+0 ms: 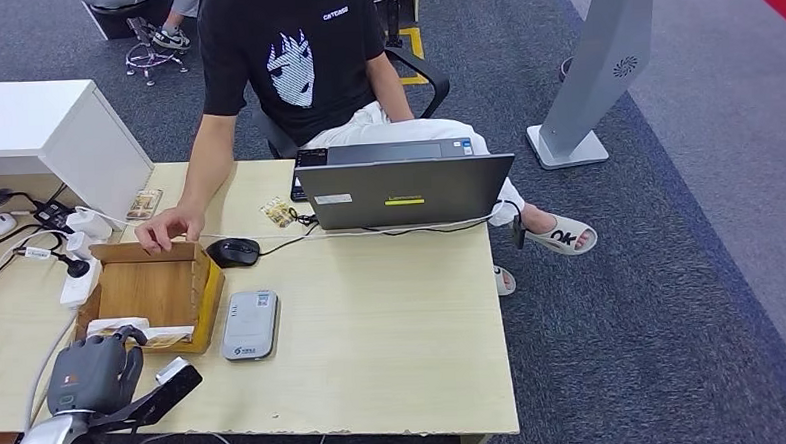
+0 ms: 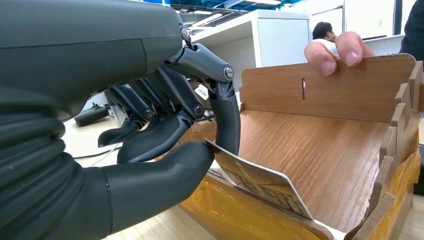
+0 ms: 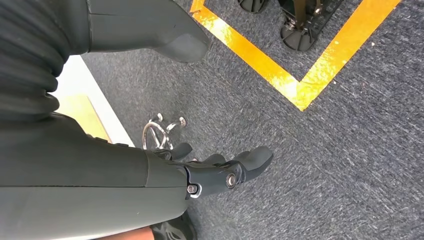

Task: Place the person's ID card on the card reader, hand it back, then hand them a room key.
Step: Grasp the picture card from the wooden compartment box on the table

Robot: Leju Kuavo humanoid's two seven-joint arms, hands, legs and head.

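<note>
My left hand (image 1: 100,370) is at the near wall of the wooden box (image 1: 157,287), at the table's front left. In the left wrist view, this hand (image 2: 165,130) pinches a printed card (image 2: 260,182) between thumb and a finger; the card leans on the near wall of the box (image 2: 320,150). The card (image 1: 164,338) lies beside white cards (image 1: 118,324). The grey-white card reader (image 1: 250,325) lies flat just right of the box, nothing on it. The person's hand (image 1: 169,230) holds the box's far wall. My right hand (image 3: 220,170) hangs over the carpet, fingers apart and holding nothing.
A person in a black shirt (image 1: 292,56) sits across the table behind a laptop (image 1: 405,189). A black mouse (image 1: 233,252) lies behind the reader. Two loose printed cards (image 1: 144,203) (image 1: 278,213) lie on the far side. Power strips and cables (image 1: 70,261) crowd the left.
</note>
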